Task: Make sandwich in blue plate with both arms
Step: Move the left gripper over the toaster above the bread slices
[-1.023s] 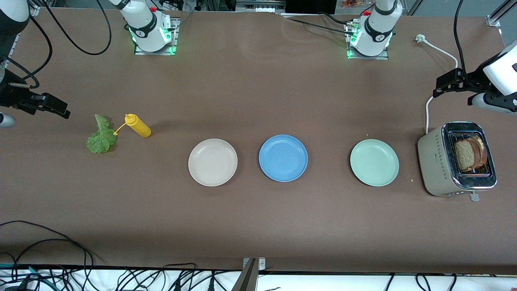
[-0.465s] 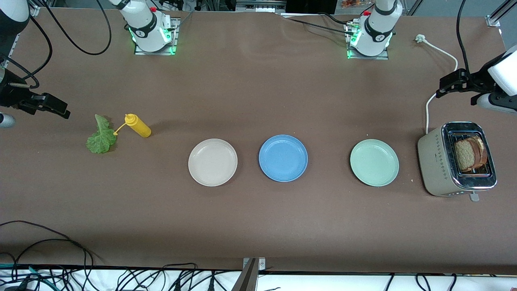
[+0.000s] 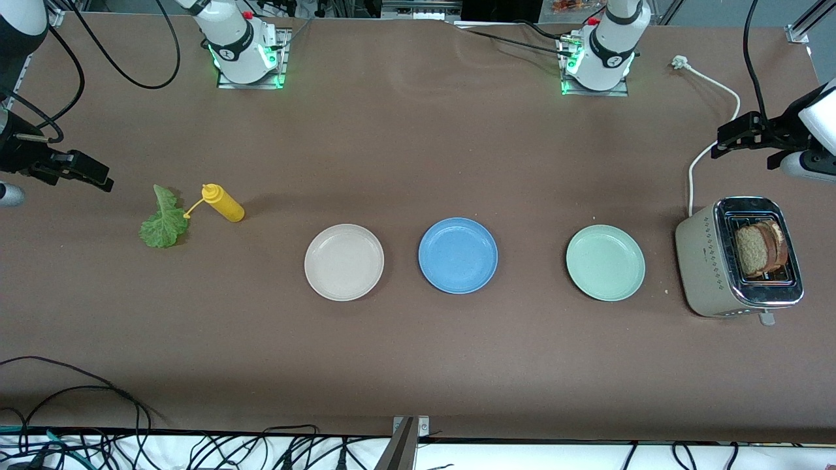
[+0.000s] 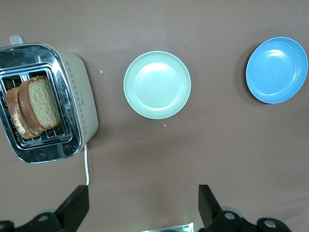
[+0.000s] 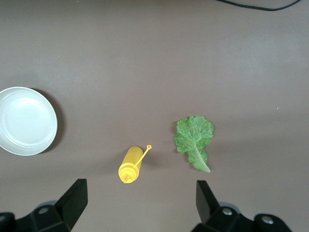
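We judge the task as barely begun: the blue plate sits bare in the middle of the desk, between the cream plate and the pale green plate, and no part of the sandwich is on it. Both bread slices stand upright in the toaster at the left arm's end of the desk. The lettuce leaf lies flat at the right arm's end, just beside the yellow squeeze bottle, which stands upright.

All of it is left to do, in our view: 1 slice onto the blue plate, the leaf on top, then the other slice.

The left hand hangs spread and empty, up in the air by the toaster's power cable. The right hand hangs spread and empty too, above the desk close to the leaf and bottle.

We count 3 plates, 2 bread slices, 1 lettuce leaf, 1 bottle, 1 toaster and 2 hands.
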